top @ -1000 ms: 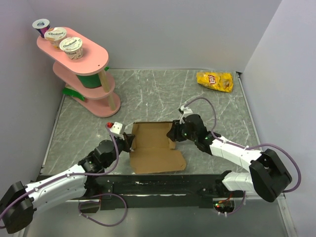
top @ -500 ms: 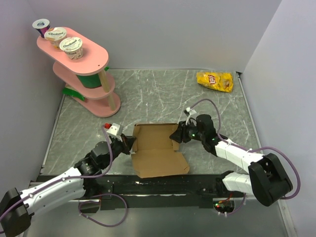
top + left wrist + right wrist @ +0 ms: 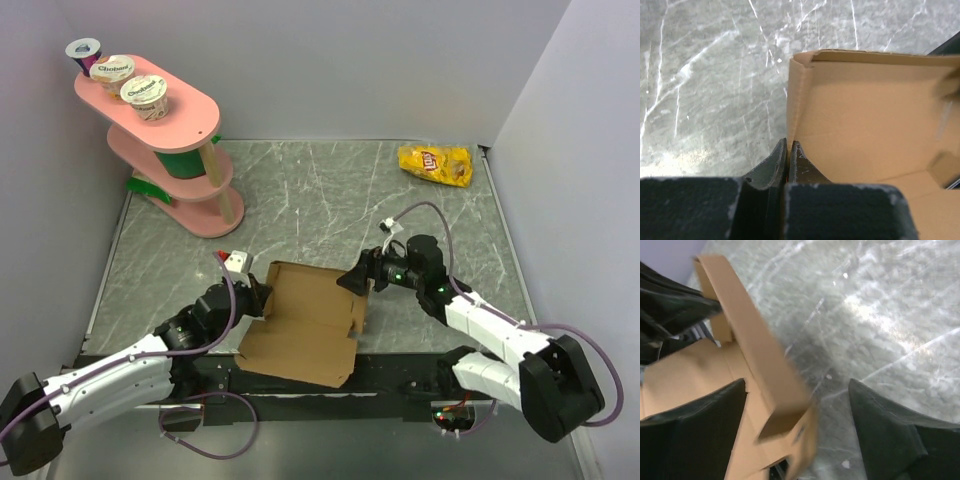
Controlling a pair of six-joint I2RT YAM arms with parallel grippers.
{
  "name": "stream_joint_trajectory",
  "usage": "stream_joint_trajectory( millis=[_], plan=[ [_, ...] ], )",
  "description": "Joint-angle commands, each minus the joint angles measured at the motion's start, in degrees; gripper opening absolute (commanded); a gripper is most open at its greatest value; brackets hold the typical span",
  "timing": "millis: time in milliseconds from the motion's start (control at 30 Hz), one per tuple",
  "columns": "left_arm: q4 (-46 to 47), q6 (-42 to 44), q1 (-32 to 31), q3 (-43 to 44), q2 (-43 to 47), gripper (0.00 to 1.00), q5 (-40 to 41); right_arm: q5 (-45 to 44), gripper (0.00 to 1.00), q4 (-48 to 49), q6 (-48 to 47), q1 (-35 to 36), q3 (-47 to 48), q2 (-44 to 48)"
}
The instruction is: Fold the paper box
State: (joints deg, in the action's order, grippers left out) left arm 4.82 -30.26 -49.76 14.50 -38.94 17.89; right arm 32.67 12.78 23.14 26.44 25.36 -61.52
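At the near middle of the table (image 3: 300,200), the box (image 3: 300,325) sits between your arms, its near end past the edge. Your right gripper (image 3: 358,277) has just let go and now stands wide around the right wall. The left gripper (image 3: 258,297) stays pinched on the left wall. The box has swung: its long axis now runs far-right to near-left, open face up. You'll likely need to regrip the right wall.

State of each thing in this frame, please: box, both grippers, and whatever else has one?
box, partly folded: side walls raised, near panel still flat.
left gripper, shut on the box's left wall.
right gripper, open, the box's right flap between its jaws, not clamped.
chip bag, lying flat at the far right corner.
yogurt cups, upright, lids on, on top of the shelf.
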Motion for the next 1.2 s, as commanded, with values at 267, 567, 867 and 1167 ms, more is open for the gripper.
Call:
stream_joint_trajectory(
  millis=[267, 567, 867, 1167],
  plan=[
    [0.02, -2.95, -0.25, 1.06, 0.97, 0.01, 0.48, 4.94, 0.96, -4.17, 4.45, -8.29, -4.35, 17.27],
    [0.54, -8.93, 1.50, -1.23, 1.32, 0.01, -0.57, 12.14, 0.82, -9.45, 6.92, -22.73, -10.06, 27.42],
    [2.38, -9.99, 2.47, -2.20, 1.59, 0.01, -2.24, 24.55, 0.65, 7.95, 13.16, -23.89, -18.51, 23.29],
    [3.97, -9.99, 2.47, -2.90, 0.44, 0.01, -3.39, 27.01, 0.65, 24.84, 21.25, -20.47, -21.67, 15.91]
  ],
)
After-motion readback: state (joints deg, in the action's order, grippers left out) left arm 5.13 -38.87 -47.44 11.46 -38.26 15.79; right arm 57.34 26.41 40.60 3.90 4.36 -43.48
